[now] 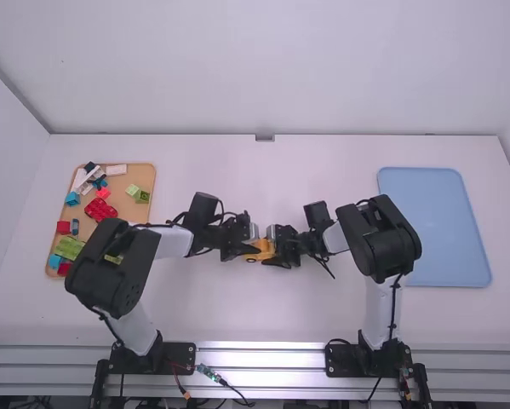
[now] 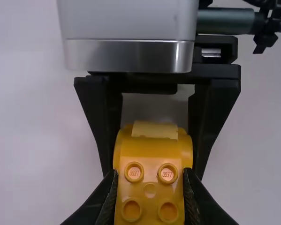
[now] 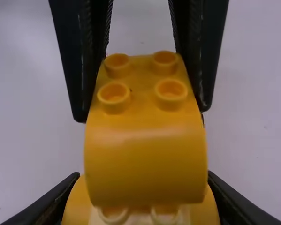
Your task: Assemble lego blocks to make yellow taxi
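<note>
Closest to the R wrist cam is the curved yellow block (image 3: 145, 154), clamped btwn the L gripper (image 2: 149, 176)'s fingers; your R gripper (image 3: 143, 175) has its fingers pressed on the wider yellow piece (image 3: 77, 206). Both are mid-table, btwn the arms. You can't tell if the two are fully seated; my guess is you're mating or pressing them now.

Risks: if they're off-line by a bit, studs could ride up & the joint go in crooked. Push too hard and the block may pivot in the L gripper, b/c its sides are smooth & rounded. Open one side too early and a half-seated joint prob. pops apart. Fingertips are v. near each other too, so a small overrun could knock them.

Materials: glossy hard plastic, yellow going orange in shade; round hollow-topped studs, 4 on the block; bulging curved end; pale flat patch (image 2: 155, 130) on the wider piece. Fingers are matte black, tapered, w/ ribbed inner pads. Table (image 1: 263, 315) is smooth & white; spare bricks sit in the tan tray (image 1: 144, 175).
</note>
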Controlling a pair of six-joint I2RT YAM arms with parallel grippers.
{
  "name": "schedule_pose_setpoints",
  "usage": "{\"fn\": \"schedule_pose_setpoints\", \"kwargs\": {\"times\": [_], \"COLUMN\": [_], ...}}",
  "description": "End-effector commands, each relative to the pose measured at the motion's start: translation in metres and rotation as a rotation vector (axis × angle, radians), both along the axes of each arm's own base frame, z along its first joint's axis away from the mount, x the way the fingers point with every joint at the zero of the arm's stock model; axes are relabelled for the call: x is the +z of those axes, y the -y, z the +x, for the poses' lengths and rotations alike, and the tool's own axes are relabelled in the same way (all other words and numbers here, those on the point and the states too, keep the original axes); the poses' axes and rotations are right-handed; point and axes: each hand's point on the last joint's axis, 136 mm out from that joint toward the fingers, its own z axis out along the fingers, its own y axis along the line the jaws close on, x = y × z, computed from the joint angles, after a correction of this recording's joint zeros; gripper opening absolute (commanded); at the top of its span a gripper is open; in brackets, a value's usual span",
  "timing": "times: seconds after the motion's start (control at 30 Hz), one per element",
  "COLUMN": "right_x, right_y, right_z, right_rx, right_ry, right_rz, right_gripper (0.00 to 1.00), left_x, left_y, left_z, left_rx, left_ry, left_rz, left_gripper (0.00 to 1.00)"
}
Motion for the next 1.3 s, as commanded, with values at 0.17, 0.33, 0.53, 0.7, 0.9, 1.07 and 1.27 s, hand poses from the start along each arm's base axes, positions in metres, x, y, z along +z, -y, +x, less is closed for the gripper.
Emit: {"fn": "schedule_pose_setpoints", "kwargs": {"times": [0.17,0.33,0.53,0.7,0.9,1.07,1.27], "right_x": [-0.021,-0.021,-0.023,-0.022,-0.021,-0.019,-0.022], "right_y": [0.01,0.009,0.003,-0.001,-0.001,-0.003,-0.001], "right_z": [-0.002,-0.003,-0.007,-0.006,-0.004,-0.002,-0.001], "right_rx": [-0.046,-0.045,-0.027,-0.018,-0.016,-0.009,-0.018], "right_ry": [-0.04,-0.041,-0.03,-0.026,-0.048,-0.061,-0.051], "right_rz": [-0.085,-0.085,-0.1,-0.097,-0.11,-0.115,-0.125], "right_gripper": [0.4,0.39,0.39,0.39,0.39,0.39,0.39], "left_x": [-0.002,-0.003,-0.005,-0.007,-0.013,-0.016,-0.031], "left_y": [0.006,0.008,0.007,0.006,0.005,0.01,0.008], "left_z": [-0.009,-0.011,-0.015,-0.017,-0.02,-0.025,-0.023], "left_rx": [-0.029,-0.043,-0.057,-0.061,-0.055,-0.078,-0.017], "left_ry": [-0.049,-0.042,-0.039,-0.044,-0.065,-0.054,-0.067], "left_rz": [-0.031,-0.026,-0.017,-0.008,0.022,0.044,0.146], "left_gripper": [0.02,0.02,0.02,0.02,0.02,0.02,0.02]}}
